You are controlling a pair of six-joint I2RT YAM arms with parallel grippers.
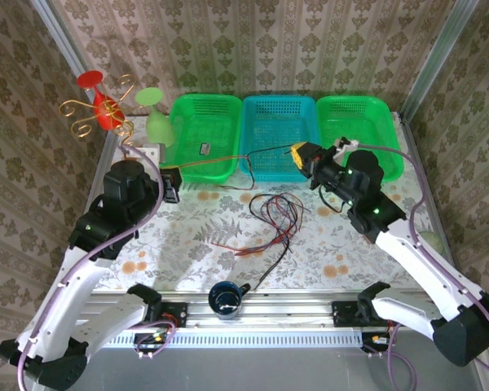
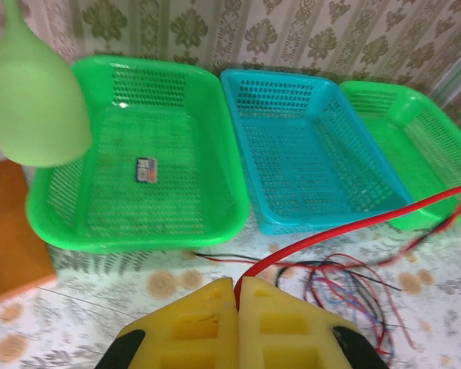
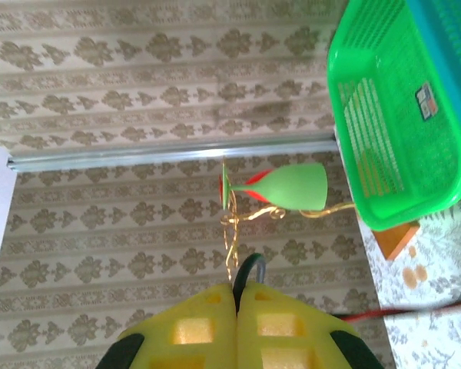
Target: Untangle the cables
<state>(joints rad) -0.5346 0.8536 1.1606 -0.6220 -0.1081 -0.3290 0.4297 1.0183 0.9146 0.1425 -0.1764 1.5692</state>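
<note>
Left hand (image 2: 238, 290) clamped on red cable (image 2: 353, 228), tangled cables (image 2: 346, 286) beyond

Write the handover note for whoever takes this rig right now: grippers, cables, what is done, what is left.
Left gripper: shut on the red cable.
Right gripper: shut, with a dark cable end sticking out between its pads. The red cable spans from the left gripper to about midway, and a black one from there up to the right gripper, in front of the baskets.
Tangle: red and black cables, loose on mid-table.
Done: one cable partly drawn out.
Left: free it, then separate the rest.
</note>
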